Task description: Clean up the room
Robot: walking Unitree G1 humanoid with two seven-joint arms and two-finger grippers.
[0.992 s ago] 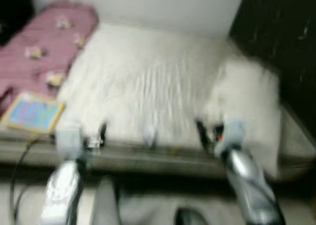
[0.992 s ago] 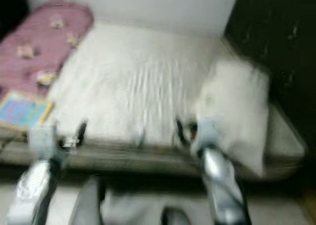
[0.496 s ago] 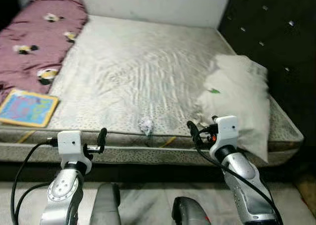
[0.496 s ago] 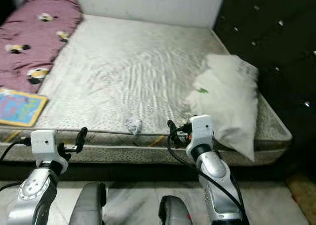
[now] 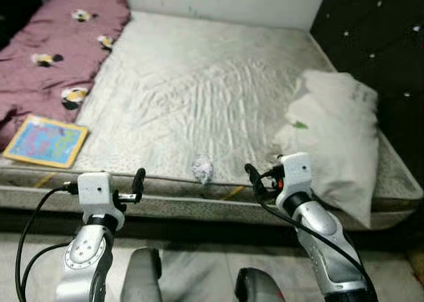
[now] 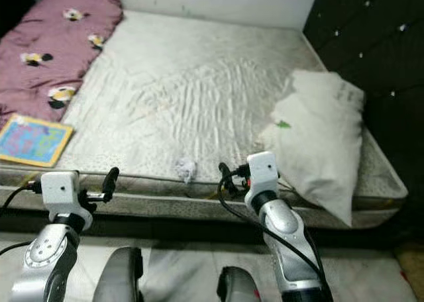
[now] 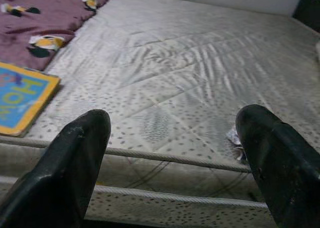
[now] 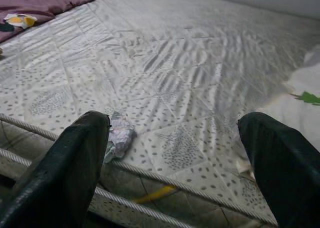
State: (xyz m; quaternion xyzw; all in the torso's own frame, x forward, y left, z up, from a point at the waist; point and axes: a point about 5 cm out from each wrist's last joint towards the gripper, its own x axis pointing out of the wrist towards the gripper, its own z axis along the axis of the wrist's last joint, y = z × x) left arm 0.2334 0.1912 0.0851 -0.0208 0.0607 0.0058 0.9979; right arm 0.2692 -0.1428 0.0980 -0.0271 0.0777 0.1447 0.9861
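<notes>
Bed (image 5: 218,77) with a bare, grey-speckled, wrinkled mattress, seen from its near long edge. At far left a maroon blanket (image 5: 53,50) printed with small yellow-and-black figures lies bunched along the mattress. Just in front of it, near the mattress edge, a flat, brightly coloured picture book (image 5: 45,141) with a yellow border rests on the mattress.

The left tool (image 5: 137,185) is held in front of the bed's edge, above the mattress top and apart from it; in the left wrist view its two black fingers (image 7: 75,168) stand wide apart with nothing between them.

Near the middle of the near edge lies a small crumpled wad of whitish paper (image 5: 202,168), resting on the mattress just inside the piped seam; in the right wrist view the same wad (image 8: 119,138) appears just beside one finger (image 8: 70,173).

The right tool (image 5: 254,181) hovers at the bed's edge, to the right of the wad and near it without touching; its fingers are likewise spread and empty.

At right a white pillow (image 5: 334,140) bearing a small green mark lies against the dark tufted headboard (image 5: 377,44).
</notes>
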